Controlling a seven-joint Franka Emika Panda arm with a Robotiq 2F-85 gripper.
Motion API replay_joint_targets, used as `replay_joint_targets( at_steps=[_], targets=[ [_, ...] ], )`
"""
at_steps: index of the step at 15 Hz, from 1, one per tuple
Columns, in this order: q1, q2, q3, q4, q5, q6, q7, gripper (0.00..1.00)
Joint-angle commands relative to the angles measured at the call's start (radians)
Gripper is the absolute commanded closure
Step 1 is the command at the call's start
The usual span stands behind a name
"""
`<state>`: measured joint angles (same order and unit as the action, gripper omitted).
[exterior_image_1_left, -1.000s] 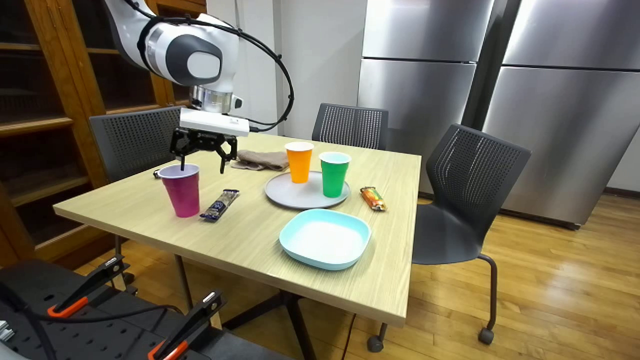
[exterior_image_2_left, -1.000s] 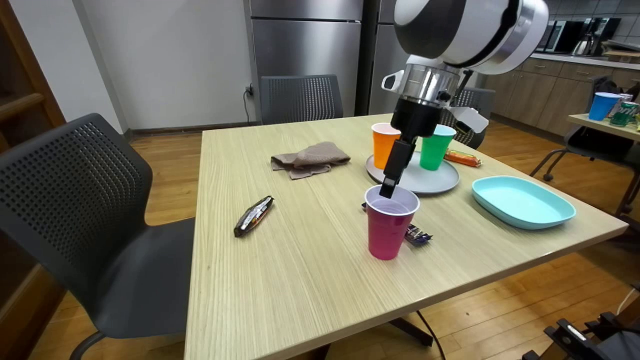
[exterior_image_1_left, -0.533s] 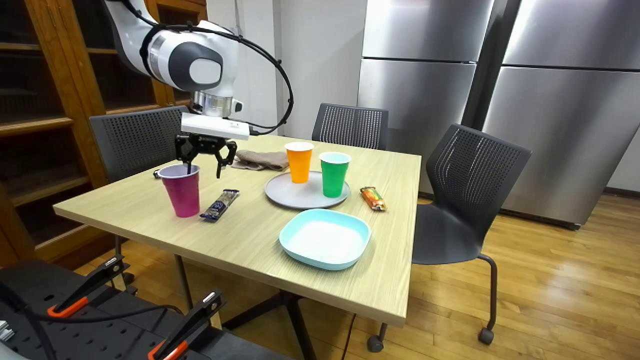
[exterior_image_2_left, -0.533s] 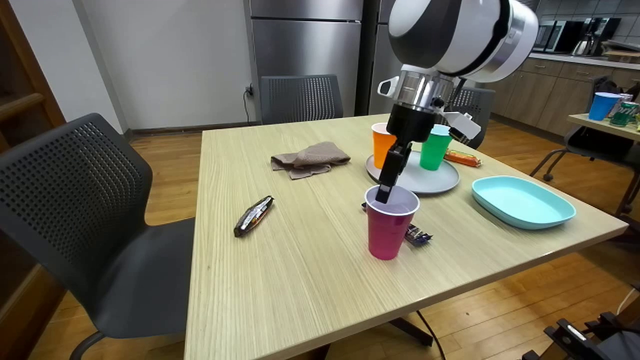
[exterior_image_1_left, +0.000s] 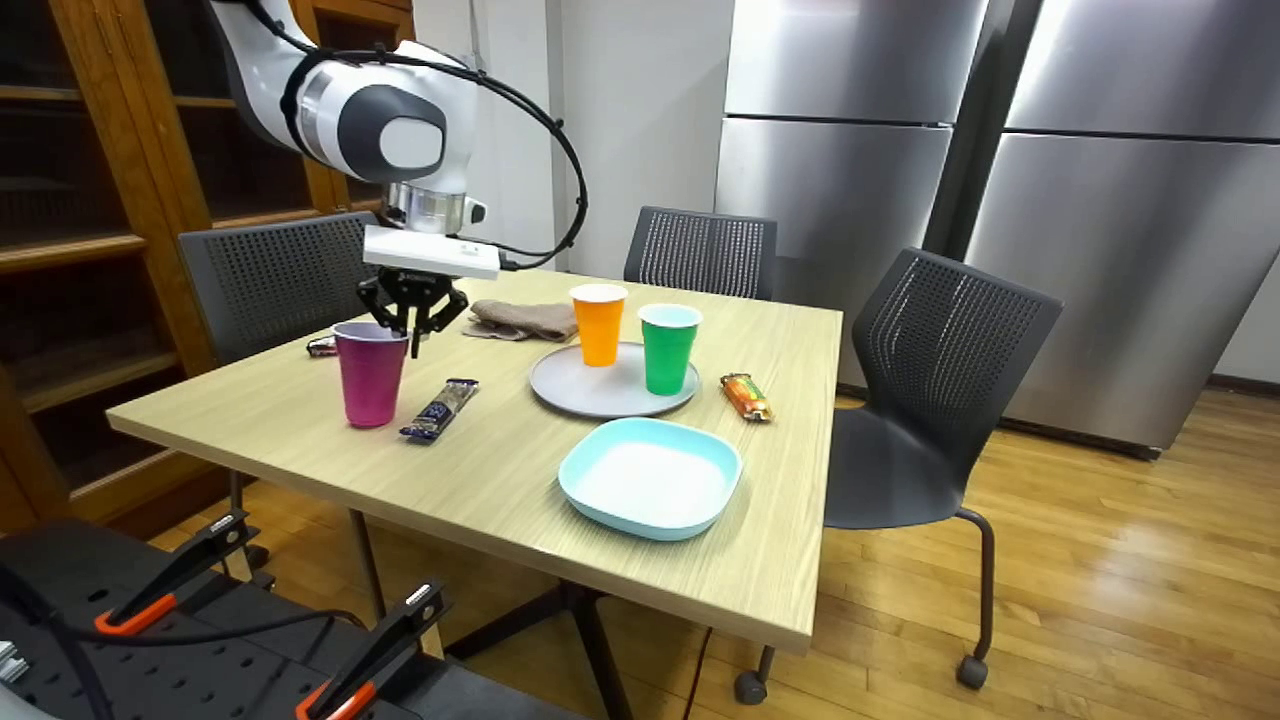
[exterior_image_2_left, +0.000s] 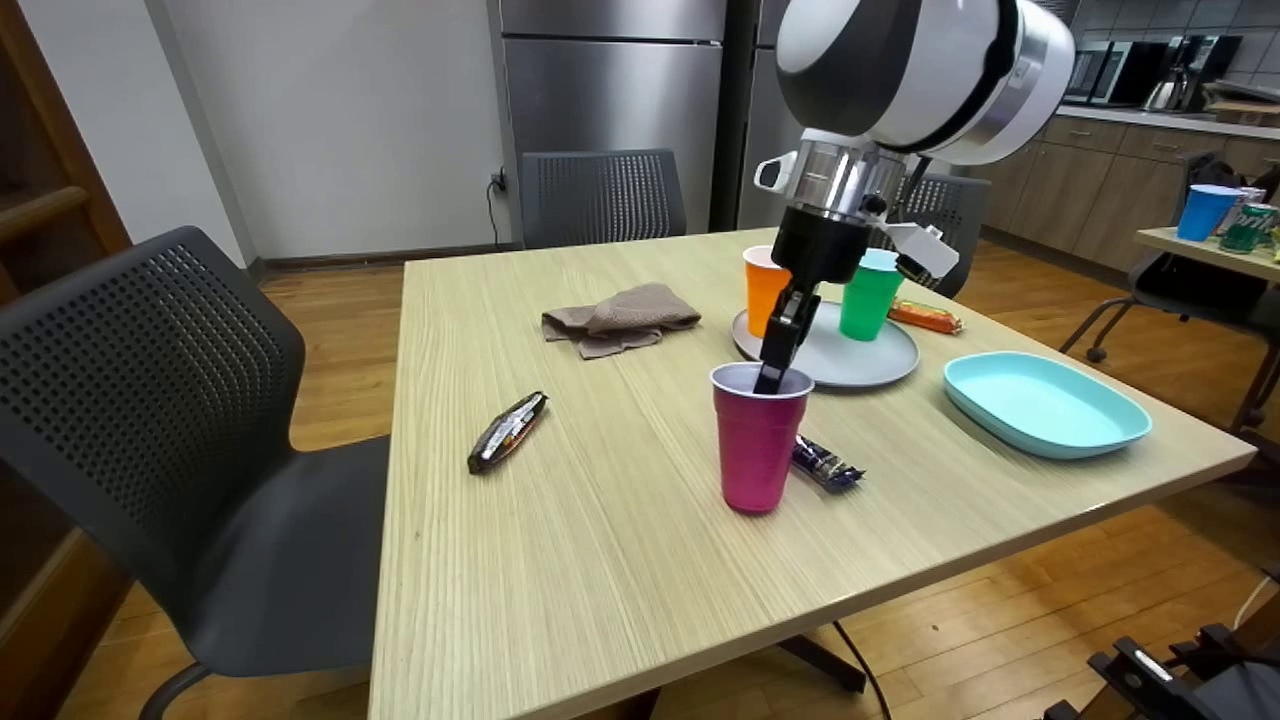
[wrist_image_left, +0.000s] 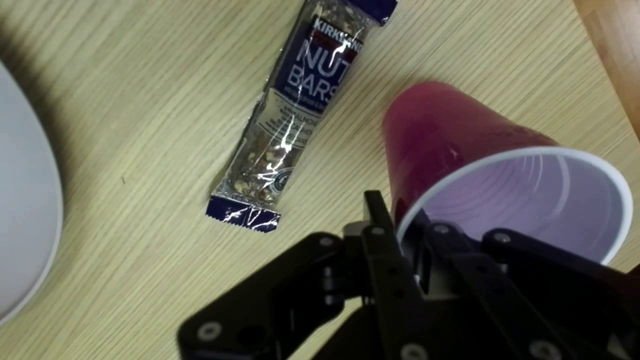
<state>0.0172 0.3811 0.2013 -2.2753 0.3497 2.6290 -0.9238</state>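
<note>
One magenta plastic cup (wrist_image_left: 445, 132) | pinched at rim by gripper (wrist_image_left: 397, 209) | Kirkland nut bar (wrist_image_left: 302, 112) noted beside cup on table (wrist_image_left: 150, 265)

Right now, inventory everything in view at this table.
Perforated chairs: 3, dark grey, around table
Round plate: 1, grey, on table
Tapered cups: 2, orange and green, on plate
Rounded-square tray: 1, light blue, beside plate
Wrapped snack: 1, orange, beside plate
Crumpled cloth: 1, brown, near plate
Shiny packet: 1, dark, near table edge
Nut bar: 1, navy, on table
Tapered magenta cup: 1, lavender inside, beside nut bar
Robot arm: 1, white-grey, above table
Gripper: 1, black, closed on magenta cup
</note>
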Motion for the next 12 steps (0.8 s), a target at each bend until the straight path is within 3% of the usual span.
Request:
replay_joint_targets(
  at_steps=[1, 7, 12],
  targets=[
    [-0.027, -0.02, 0.031, -0.009, -0.022, -0.003, 0.017, 1.0],
    [-0.051, -0.096, 0.065, -0.047, 0.013, -0.012, -0.019, 0.99],
    [-0.088, -0.163, 0.069, -0.035, 0.135, -0.026, -0.004, 0.99]
  ],
)
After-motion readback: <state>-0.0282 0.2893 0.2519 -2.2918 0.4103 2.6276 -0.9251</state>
